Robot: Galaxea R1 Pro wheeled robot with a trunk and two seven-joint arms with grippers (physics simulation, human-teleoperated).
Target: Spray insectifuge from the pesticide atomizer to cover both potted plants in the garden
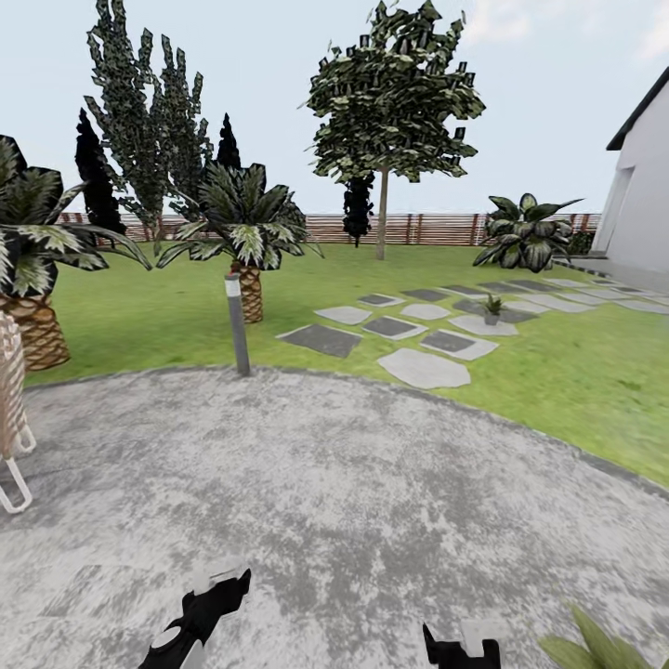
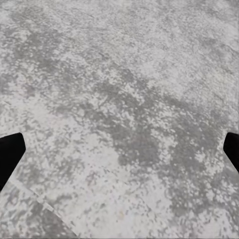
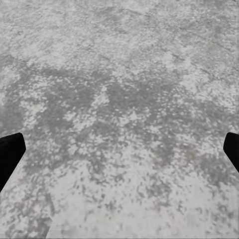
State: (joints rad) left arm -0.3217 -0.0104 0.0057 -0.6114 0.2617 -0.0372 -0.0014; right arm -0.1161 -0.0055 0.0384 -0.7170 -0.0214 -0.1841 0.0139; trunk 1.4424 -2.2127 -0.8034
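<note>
Spreading under the robot, the grey round paving [image 1: 353,483] meets the lawn [image 1: 557,372], where stepping stones [image 1: 423,368] lead toward the white house [image 1: 641,204]. One small potted plant [image 1: 491,308] sits among those stones; leaves of another [image 1: 595,646] show near the right gripper [image 1: 460,650]. Both the left gripper [image 1: 200,623] and the right have their fingers [image 2: 10,154] spread wide, holding nothing.

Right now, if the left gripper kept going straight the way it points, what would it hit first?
Most likely the mottled grey round paving. In the left wrist view the left gripper stands open with nothing between its black fingertips and that ground, though how far off it lies is unclear.
</note>
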